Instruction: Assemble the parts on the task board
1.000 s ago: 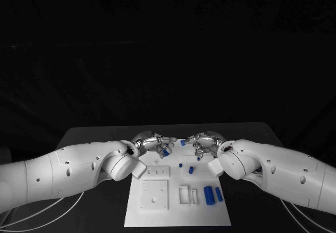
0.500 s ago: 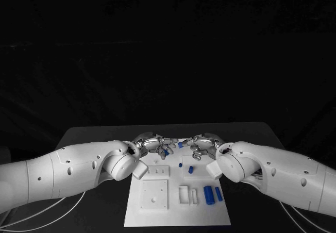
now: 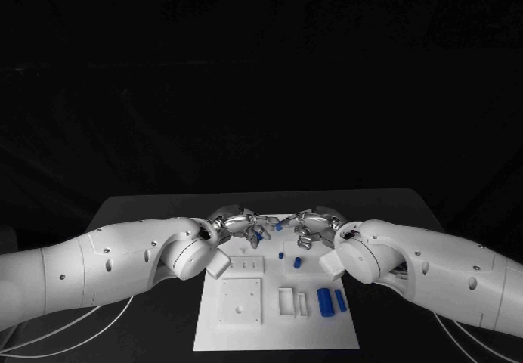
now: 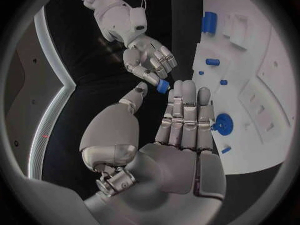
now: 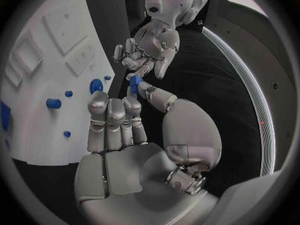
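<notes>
Both hands meet over the far end of the task board (image 3: 273, 333), fingertips nearly touching. Right hand (image 3: 311, 225) pinches a small blue part (image 3: 281, 224) between thumb and a finger, its other fingers loosely extended; the pinch is plain in the right wrist view (image 5: 134, 80) and in the left wrist view (image 4: 162, 86). Left hand (image 3: 242, 224) has fingers fairly straight and close together, thumb apart; a blue piece (image 3: 256, 235) sits at its fingertips, but I can't tell whether it grips it or just hovers over it (the fingers cover the contact).

On the board: two blue cylinders (image 3: 326, 303) lying side by side near the right edge, two short blue pegs (image 3: 298, 263) mid-board, a blue gear (image 4: 222, 122) beside the left fingers. White blocks (image 3: 292, 302) and a recessed plate (image 3: 239, 302) sit nearer the robot. Both forearms overhang the board's side edges.
</notes>
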You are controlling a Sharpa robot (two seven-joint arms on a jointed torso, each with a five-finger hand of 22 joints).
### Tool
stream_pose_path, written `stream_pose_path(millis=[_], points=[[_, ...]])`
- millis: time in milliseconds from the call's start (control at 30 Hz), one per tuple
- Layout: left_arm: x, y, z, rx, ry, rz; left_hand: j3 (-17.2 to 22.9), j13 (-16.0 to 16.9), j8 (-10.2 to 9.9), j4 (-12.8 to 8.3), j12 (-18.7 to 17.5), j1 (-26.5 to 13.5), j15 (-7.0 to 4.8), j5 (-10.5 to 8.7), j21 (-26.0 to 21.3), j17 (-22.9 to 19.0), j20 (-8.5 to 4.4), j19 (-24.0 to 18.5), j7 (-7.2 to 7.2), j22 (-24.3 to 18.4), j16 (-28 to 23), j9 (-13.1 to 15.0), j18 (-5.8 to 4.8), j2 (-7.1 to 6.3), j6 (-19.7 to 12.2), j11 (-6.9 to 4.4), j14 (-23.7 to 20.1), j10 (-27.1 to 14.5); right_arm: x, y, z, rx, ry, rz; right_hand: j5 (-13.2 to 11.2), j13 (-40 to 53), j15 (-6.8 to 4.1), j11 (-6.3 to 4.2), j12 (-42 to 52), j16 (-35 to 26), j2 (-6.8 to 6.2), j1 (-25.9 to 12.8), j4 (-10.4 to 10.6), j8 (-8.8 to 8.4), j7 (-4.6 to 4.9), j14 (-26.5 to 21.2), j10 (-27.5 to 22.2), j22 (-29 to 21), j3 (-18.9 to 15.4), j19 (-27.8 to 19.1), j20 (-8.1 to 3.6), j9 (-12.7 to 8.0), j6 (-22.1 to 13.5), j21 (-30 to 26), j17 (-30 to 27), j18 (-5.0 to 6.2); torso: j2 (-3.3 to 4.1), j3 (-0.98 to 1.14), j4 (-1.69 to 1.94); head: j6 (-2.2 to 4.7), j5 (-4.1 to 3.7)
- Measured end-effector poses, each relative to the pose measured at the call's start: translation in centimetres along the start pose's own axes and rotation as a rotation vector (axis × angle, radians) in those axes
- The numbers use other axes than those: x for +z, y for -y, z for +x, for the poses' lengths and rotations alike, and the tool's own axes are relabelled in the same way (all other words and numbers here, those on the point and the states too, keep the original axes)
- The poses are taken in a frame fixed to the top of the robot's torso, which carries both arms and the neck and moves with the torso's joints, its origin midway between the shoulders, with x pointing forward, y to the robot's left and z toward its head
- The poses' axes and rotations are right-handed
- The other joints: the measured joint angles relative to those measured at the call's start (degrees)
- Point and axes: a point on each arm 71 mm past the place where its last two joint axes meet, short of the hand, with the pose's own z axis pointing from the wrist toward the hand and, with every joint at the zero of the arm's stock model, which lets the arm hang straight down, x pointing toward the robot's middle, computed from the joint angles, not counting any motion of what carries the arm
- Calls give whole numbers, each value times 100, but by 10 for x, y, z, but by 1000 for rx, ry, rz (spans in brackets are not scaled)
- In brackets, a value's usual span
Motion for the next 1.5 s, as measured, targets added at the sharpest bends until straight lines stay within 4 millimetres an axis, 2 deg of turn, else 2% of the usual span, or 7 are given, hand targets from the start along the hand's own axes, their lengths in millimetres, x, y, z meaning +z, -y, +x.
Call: stream_pose_path(millis=[467, 633, 733, 867, 933, 1100, 1500], points=[[1, 0, 1, 8, -11, 1, -16, 0, 0, -16, -4, 28, 10, 0, -23, 8, 0, 0, 12, 5, 0, -29, 0, 28, -30, 0, -9, -1, 1, -1, 5, -1, -17, 2, 29, 0, -5, 0, 0, 0, 43, -13, -7, 16, 9, -12, 0, 0, -8, -10, 10, -15, -9, -2, 0, -1, 4, -1, -1, -10, -1], [0, 0, 2, 9, -19, 1, -39, 0, 33, -92, -43, 157, 10, 0, -23, 19, 0, 0, 11, 21, -2, -49, 0, 176, -30, 0, -9, -1, 2, -1, 5, -1, -18, 2, 29, -1, -5, 0, 0, 10, 43, -13, -7, 18, 10, -13, 0, 0, -9, -10, 10, -13, -9, -2, 0, 0, 4, 0, -1, -14, -2], [0, 0, 2, 11, -23, 1, -81, -10, 67, -159, -89, 194, 11, 0, -46, 26, 0, 0, -25, 37, -22, -72, 0, 354, 7, 0, -8, -1, 3, -1, 5, -1, -17, 3, 29, -1, -2, 0, 0, 12, 43, -14, -8, 18, 10, -15, 0, 0, -9, -11, 10, -13, -10, -2, 0, 0, 4, 0, -1, -15, -2], [0, 0, 2, 12, -25, 1, -112, -11, 101, -260, -94, 250, 13, 0, -67, 42, 0, 0, -51, 56, -22, -100, 1, 493, 32, 2, -6, 1, 3, -2, 6, -1, -20, 3, 29, 6, 2, 0, 0, 17, 43, -13, -9, 18, 10, -19, 0, 0, -8, -11, 11, -12, -10, -2, 0, 0, 7, 3, -1, -19, -2], [1, 0, 2, 12, -25, 1, -131, -11, 101, -296, -116, 278, 20, 0, -67, 45, 0, 0, -57, 60, -22, -116, 0, 521, 44, 20, 1, 21, 3, -2, 7, -1, -21, 3, 29, 6, 2, 0, 0, 17, 42, -14, -24, 18, 10, -19, 0, 0, 7, -12, 11, -12, -10, -3, 0, 0, 8, 3, -1, -19, -2], [1, 0, 2, 13, -25, 0, -151, -11, 134, -440, -144, 358, 20, 0, -92, 63, 0, 0, -57, 83, -22, -165, 0, 758, 85, -5, 1, 51, 4, -2, 7, -1, -24, 5, 29, 11, 4, 0, 0, 17, 42, -14, -31, 17, 11, -19, 0, 0, 0, -20, 20, -11, -11, -3, 0, 0, 9, 5, -4, -20, 1], [1, -1, 1, 14, -24, 0, -158, -63, 263, -779, -306, 517, -8, -1, -145, 96, 0, 0, -126, 103, -44, -272, 0, 1025, 255, -60, -2, 268, 5, -2, 8, -1, -28, 9, 28, 11, 8, 0, 0, 18, 41, -14, -31, 2, 18, -18, 0, 0, 0, -21, 21, -5, -18, -3, 0, 0, 9, 8, -4, -31, 2]])
